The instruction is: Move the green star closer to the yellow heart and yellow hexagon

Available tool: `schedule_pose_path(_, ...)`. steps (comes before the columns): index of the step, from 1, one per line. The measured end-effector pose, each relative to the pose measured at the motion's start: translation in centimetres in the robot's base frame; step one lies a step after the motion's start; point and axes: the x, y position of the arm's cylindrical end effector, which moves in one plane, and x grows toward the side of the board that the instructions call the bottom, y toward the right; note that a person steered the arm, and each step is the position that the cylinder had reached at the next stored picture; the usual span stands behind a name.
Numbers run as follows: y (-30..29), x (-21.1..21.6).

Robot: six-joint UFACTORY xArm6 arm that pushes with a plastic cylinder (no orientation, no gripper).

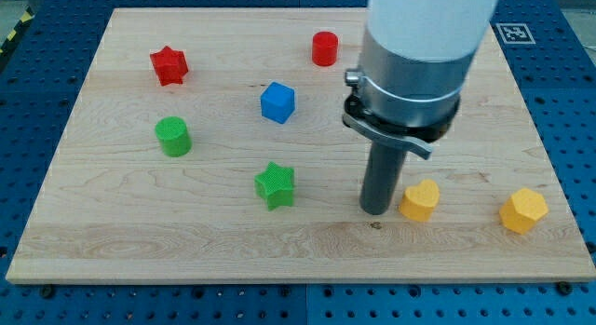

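Observation:
The green star [275,184] lies on the wooden board, left of centre toward the view's bottom. The yellow heart [420,200] lies at the lower right, and the yellow hexagon [522,210] lies further right near the board's edge. My tip [376,211] rests on the board just left of the yellow heart, close to it, and well to the right of the green star. The rod hangs from a large grey and white arm body that hides part of the upper right board.
A red star [169,65] lies at the upper left, a red cylinder [324,48] at the top centre, a blue cube [277,102] in the middle, and a green cylinder [173,136] at the left. The board [112,241] sits on a blue perforated table.

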Motion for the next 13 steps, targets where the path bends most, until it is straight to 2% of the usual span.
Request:
schedule_pose_path(2, 7.4, 0.0)
schedule_pose_path(3, 9.2, 0.0)
schedule_pose_path(4, 6.4, 0.6)
schedule_pose_path(6, -6.6, 4.3)
schedule_pose_path(7, -15.7, 4.0)
schedule_pose_path(8, -22.2, 0.8)
schedule_pose_path(9, -22.3, -3.1)
schedule_pose_path(10, -21.8, -3.1)
schedule_pose_path(12, -13.8, -3.0)
schedule_pose_path(13, -11.9, -1.4)
